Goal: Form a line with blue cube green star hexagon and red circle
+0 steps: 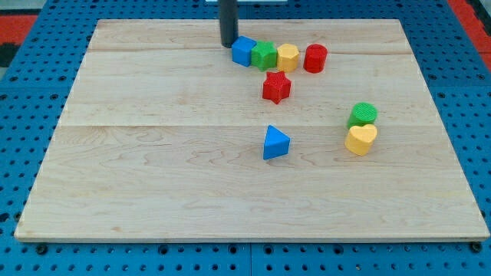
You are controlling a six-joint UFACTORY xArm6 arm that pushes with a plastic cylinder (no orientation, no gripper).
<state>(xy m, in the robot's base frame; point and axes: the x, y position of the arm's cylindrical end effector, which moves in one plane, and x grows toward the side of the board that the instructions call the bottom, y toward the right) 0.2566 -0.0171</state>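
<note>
My tip (228,44) rests on the board at the view's top centre, touching the left side of the blue cube (243,51). The blue cube, the green star (265,55) and the yellow hexagon (288,57) sit side by side in a row running to the view's right, touching each other. The red circle (315,58) stands just right of the hexagon with a small gap.
A red star (277,87) lies just below the row. A blue triangle (275,142) sits at the board's centre. A green circle (364,115) and a yellow heart (360,139) sit together at the right. The wooden board (153,169) rests on a blue pegboard.
</note>
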